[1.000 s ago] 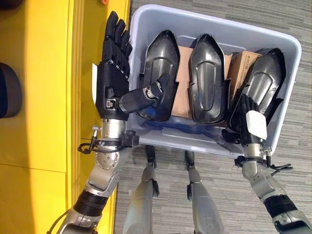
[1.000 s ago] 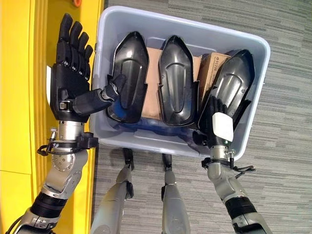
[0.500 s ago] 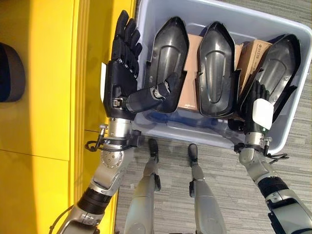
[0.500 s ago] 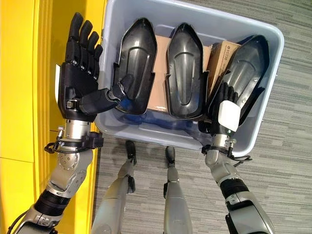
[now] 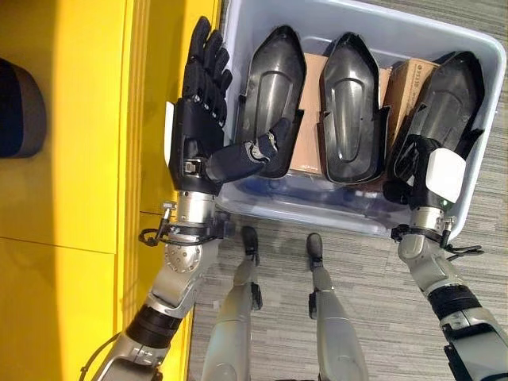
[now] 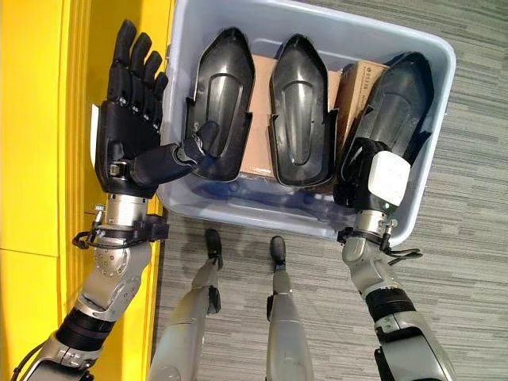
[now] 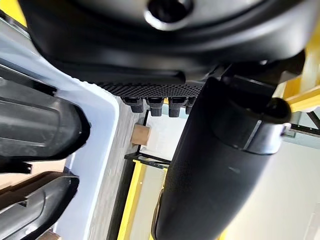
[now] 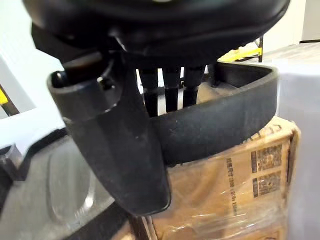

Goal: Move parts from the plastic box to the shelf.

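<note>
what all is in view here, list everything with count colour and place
plastic box: one, pale grey-blue, on the floor ahead of the robot
black parts: three, glossy black, standing side by side in the plastic box: left part, middle part, right part
cardboard boxes: two, brown, in the plastic box behind the parts: one between the left and middle parts, one between the middle and right parts
yellow shelf: one, yellow, along the left side beside the plastic box
floor: grey striped carpet, under and around the plastic box
left hand: dark, fingers straight, raised outside the box's left wall, thumb reaching over the left part
right hand: dark, white cover on the back, closed round the right part's near edge
</note>
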You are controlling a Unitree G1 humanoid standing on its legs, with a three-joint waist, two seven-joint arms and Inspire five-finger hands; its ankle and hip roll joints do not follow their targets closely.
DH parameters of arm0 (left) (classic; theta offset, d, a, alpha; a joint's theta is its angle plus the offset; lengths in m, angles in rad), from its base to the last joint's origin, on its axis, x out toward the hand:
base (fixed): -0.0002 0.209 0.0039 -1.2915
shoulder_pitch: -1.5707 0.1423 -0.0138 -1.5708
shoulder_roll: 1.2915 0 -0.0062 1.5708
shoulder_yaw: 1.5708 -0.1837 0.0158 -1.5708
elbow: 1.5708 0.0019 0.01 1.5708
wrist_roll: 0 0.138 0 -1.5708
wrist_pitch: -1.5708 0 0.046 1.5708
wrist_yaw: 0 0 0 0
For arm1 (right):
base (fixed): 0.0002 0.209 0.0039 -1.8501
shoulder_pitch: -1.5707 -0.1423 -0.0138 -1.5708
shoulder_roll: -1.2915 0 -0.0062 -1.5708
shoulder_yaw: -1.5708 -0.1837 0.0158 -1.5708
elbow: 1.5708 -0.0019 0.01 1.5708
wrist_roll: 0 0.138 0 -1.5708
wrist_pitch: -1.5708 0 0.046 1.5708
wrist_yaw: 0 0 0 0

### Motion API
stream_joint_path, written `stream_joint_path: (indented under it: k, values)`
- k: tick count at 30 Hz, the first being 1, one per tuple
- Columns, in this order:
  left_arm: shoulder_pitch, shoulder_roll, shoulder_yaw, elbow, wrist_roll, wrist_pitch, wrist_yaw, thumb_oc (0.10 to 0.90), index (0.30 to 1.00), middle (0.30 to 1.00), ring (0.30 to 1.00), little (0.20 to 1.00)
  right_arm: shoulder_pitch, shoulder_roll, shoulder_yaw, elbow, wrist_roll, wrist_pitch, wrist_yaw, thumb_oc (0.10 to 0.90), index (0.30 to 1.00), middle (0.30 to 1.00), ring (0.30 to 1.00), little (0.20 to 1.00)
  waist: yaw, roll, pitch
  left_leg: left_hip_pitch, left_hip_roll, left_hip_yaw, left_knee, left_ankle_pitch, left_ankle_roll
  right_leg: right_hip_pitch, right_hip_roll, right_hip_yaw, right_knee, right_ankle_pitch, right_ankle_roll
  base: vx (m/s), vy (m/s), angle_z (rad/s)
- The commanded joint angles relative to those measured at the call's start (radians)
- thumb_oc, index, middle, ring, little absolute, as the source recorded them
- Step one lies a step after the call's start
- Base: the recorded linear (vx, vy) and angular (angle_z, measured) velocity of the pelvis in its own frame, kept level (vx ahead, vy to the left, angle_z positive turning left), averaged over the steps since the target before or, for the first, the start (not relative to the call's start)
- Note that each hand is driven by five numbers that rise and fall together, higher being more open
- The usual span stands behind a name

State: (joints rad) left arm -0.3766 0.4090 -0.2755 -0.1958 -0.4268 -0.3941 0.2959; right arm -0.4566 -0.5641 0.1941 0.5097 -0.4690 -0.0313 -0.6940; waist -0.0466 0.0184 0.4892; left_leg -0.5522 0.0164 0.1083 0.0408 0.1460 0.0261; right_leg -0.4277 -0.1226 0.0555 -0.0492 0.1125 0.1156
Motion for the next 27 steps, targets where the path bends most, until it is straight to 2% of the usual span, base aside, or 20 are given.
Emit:
stream_joint_path:
  k: [1, 12, 18, 21, 27]
  values:
    - [-0.044, 0.002, 0.049, -0.060, 0.013, -0.101, -0.036, 0.900, 1.000, 1.000, 1.000, 1.000, 0.149, 0.021, 0.029, -0.012, -0.001, -0.025, 0.131, 0.400, 0.300, 0.300, 0.300, 0.300, 0.001, -0.048, -0.068, 0.000, 0.053, -0.004, 0.168, -0.193, -0.074, 0.206, -0.102, -0.081, 0.016, -0.093, 0.040, 0.04, 0.012, 0.02]
    - [-0.015, 0.016, 0.054, -0.025, -0.022, -0.089, -0.087, 0.900, 1.000, 1.000, 1.000, 1.000, 0.277, 0.009, -0.085, -0.186, -0.010, -0.053, 0.147, 0.400, 0.300, 0.300, 0.300, 0.300, -0.013, -0.075, -0.185, 0.119, 0.061, -0.007, 0.103, -0.177, -0.074, 0.299, -0.113, -0.088, -0.025, -0.054, 0.053, 0.02, 0.005, 0.02]
    - [0.008, 0.024, 0.076, -0.015, -0.027, -0.092, -0.117, 0.900, 1.000, 1.000, 1.000, 1.000, 0.271, -0.032, -0.154, -0.297, -0.050, -0.062, 0.138, 0.400, 0.300, 0.300, 0.300, 0.300, -0.017, -0.079, -0.242, 0.194, 0.067, -0.001, 0.057, -0.172, -0.073, 0.334, -0.118, -0.078, -0.037, -0.046, 0.060, 0.01, 0.007, -0.01]
    - [0.031, 0.035, 0.094, -0.013, -0.034, -0.089, -0.131, 0.900, 1.000, 1.000, 1.000, 1.000, 0.245, -0.062, -0.189, -0.382, -0.088, -0.070, 0.135, 0.400, 0.300, 0.300, 0.300, 0.300, -0.017, -0.088, -0.272, 0.234, 0.078, 0.016, 0.018, -0.153, -0.072, 0.335, -0.112, -0.063, -0.038, -0.033, 0.061, 0.01, 0.002, -0.06]
    - [0.101, 0.048, 0.130, -0.022, -0.036, -0.080, -0.159, 0.900, 1.000, 1.000, 1.000, 1.000, 0.204, -0.109, -0.226, -0.459, -0.130, -0.076, 0.150, 0.400, 0.300, 0.300, 0.300, 0.300, -0.008, -0.101, -0.319, 0.309, 0.094, 0.040, -0.042, -0.130, -0.074, 0.356, -0.102, -0.044, -0.038, -0.052, 0.059, 0.00, -0.015, -0.12]
